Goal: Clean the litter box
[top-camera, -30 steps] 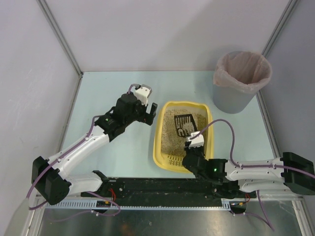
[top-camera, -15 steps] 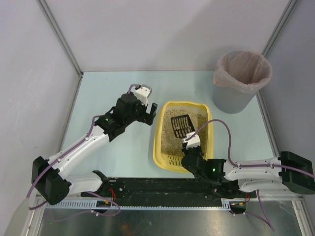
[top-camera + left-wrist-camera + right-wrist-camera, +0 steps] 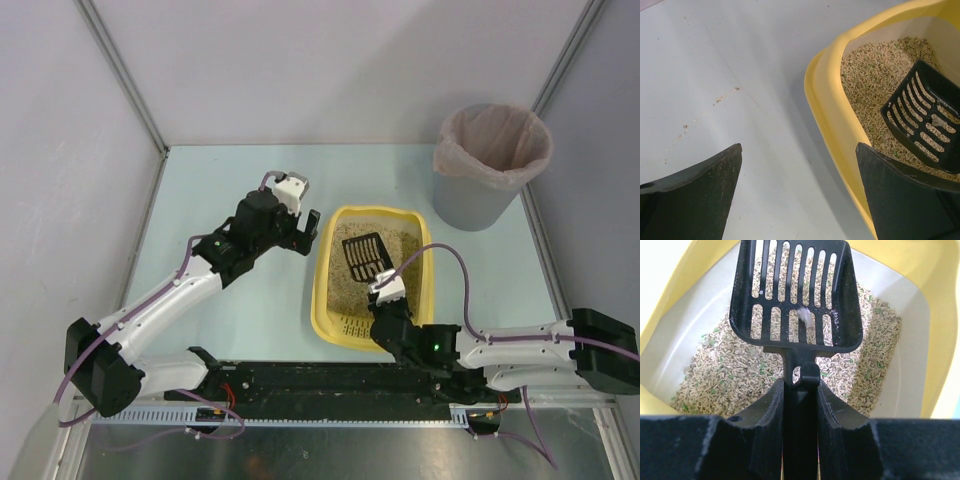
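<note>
- Well, the tabletop (image 3: pixel 250 170) carries everything. Below the left pincer (image 3: pixel 799 150) it shows a few spilled crumbs that nobody has tidied.
- The litter box (image 3: pixel 323 272) lies right in front of and below the right pincer (image 3: pixel 388 290), and just beside the left pincer on that pincer's right. It is full of beige litter with green flecks scattered through it, so I would say the sifting is far from finished.
- The grey bin (image 3: pixel 468 205) with its pinkish liner stands well apart from the right pincer, beyond it and off to its right. I cannot see whether anything is inside.
- The left pincer is spread wide and holds nothing. It hangs over the tabletop with one finger by the yellow rim (image 3: pixel 832 100), perhaps ready to steady the box.
- The right pincer is pinching the handle of the black scoop (image 3: pixel 795 295). The blade reaches out ahead of it over the litter and looks lifted clear.
- One small pale clump (image 3: pixel 803 315) sits on the slots just ahead of the right pincer, and the loose grains have mostly fallen through.
- My reading is that one catch is sifted but not yet dumped. The carry to the bin is left to do, and likely more passes after that.
</note>
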Motion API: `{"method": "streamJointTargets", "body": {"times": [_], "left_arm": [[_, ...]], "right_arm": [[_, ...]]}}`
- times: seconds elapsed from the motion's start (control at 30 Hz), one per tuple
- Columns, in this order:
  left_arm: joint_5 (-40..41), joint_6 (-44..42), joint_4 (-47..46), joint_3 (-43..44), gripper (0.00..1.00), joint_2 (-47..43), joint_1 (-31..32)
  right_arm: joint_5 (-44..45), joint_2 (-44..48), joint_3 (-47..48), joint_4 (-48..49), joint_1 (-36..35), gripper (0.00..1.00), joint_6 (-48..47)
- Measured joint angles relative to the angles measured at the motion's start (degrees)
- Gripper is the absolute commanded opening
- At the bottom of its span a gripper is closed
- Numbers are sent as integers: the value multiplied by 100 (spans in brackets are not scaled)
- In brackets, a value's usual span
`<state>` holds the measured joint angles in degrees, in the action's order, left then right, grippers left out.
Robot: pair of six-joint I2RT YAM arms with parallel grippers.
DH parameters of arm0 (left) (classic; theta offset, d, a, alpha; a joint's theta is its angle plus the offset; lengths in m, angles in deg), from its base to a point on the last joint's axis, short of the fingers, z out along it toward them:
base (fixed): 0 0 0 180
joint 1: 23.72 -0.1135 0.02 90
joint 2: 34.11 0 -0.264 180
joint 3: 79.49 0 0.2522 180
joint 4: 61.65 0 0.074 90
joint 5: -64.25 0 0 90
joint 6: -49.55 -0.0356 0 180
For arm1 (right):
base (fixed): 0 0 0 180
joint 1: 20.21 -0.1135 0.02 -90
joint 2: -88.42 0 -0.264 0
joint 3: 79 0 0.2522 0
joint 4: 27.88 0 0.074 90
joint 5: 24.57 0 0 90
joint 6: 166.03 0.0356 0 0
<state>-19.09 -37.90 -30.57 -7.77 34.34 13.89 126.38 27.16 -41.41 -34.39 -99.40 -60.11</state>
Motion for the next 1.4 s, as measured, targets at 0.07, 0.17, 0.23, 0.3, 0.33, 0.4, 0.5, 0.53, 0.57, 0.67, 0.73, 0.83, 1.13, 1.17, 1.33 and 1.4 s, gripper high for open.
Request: {"method": "streamJointTargets", "body": {"times": [0.07,0.17,0.23,0.3,0.33,0.4,0.5,0.53,0.57,0.67,0.73,0.83,1.13,1.17,1.33,1.4], "left_arm": [[0,2,0,0,100,0,0],[2,4,0,0,100,0,0],[4,9,0,-7,100,-9,0],[2,13,2,-11,100,-33,0],[0,17,2,-11,100,-46,0],[4,22,0,-11,100,-83,0],[7,22,0,-11,100,-111,0],[4,24,2,-11,100,-111,0],[4,24,2,-11,100,-111,0],[2,24,0,-11,100,-111,0],[4,24,2,-11,100,-111,0],[4,24,2,-11,100,-111,0],[4,24,0,-11,100,-111,0],[4,24,2,-11,100,-111,0],[0,24,2,-11,100,-111,-2],[0,24,0,-11,100,-111,-2]], "right_arm": [[-79,9,7,-22,59,0,-17],[-350,107,116,-448,243,0,39],[-568,293,199,-719,415,0,76],[-728,568,295,-1064,542,0,188],[-767,710,352,-1237,564,0,260],[-837,922,522,-1655,573,0,396],[-1010,951,914,-2232,649,0,518],[-1113,927,1113,-2465,728,0,549],[-1211,907,1287,-2647,809,0,566],[-1537,881,1762,-3104,1115,0,592],[-1792,881,2068,-3423,1377,0,586],[-2105,872,2520,-3904,1727,0,522],[-3095,586,3895,-4758,2660,0,92],[-3241,553,4013,-4798,2833,0,31],[-3950,334,4409,-4865,3836,0,-326],[-4186,227,4555,-4881,4159,0,-450]]}}
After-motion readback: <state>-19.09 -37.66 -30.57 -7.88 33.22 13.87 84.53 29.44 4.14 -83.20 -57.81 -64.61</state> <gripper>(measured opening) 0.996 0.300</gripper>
